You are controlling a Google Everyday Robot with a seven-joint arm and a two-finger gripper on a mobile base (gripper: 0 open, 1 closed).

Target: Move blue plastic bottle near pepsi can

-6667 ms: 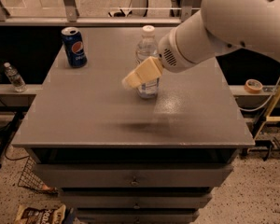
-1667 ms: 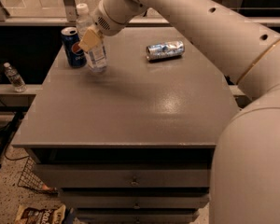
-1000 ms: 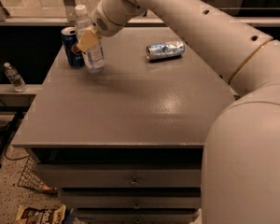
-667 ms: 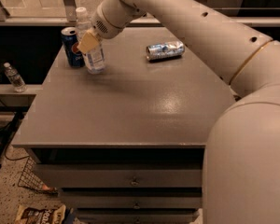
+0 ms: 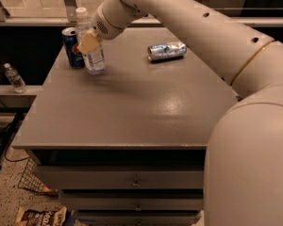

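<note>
The blue plastic bottle, tall and clear with a white cap and pale label, stands upright at the far left of the grey table. The pepsi can, dark blue with a round logo, stands just left of it, almost touching. My gripper is at the bottle's upper body, its tan fingers opening around it. The white arm reaches in from the upper right.
A crushed silver-blue can lies on its side at the far middle of the table. A small clear bottle stands on a low ledge to the left. A wire basket and a snack bag are on the floor.
The bottle was carried from the table's middle to the far left beside the pepsi can. Over the last second it has hardly moved.
</note>
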